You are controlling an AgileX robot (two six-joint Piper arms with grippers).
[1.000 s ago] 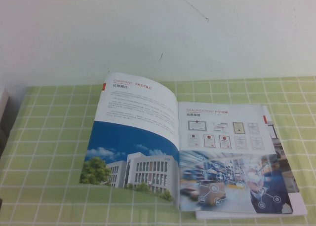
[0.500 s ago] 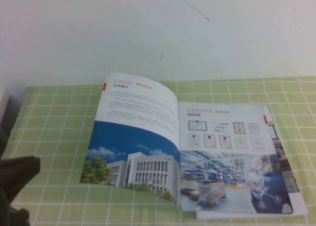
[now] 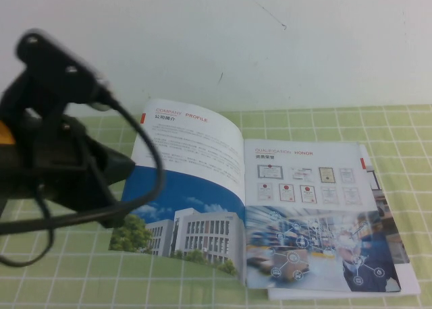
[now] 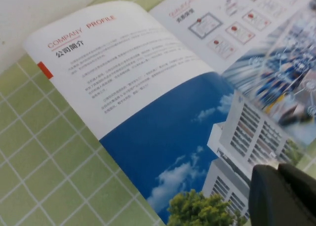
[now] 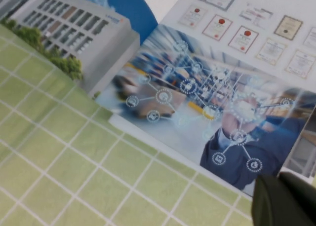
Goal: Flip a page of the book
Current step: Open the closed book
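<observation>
The book (image 3: 270,201) lies open on the green checked cloth. Its left page, "COMPANY PROFILE" (image 3: 182,181), arches up with a white building under blue sky. The page headed "QUALIFICATION HONOR" (image 3: 310,214) lies flat on the right, with certificate thumbnails over a bluish network photo. My left arm (image 3: 67,160) is raised over the table's left side, at the outer edge of the left page. My left gripper (image 4: 281,174) is shut and empty above the building photo (image 4: 242,137). My right gripper (image 5: 284,184) is shut and empty, above the near outer corner of the page (image 5: 222,137); it is out of the high view.
The green checked cloth (image 3: 67,268) covers the table around the book. A white wall (image 3: 270,46) stands behind it. Further pages stick out under the right page at its outer edge (image 3: 395,248). The left arm's cable (image 3: 158,181) loops over the left page.
My left arm has risen from the lower left corner into the high view and now stands over the left side, at the left page's edge. The book has not moved.
</observation>
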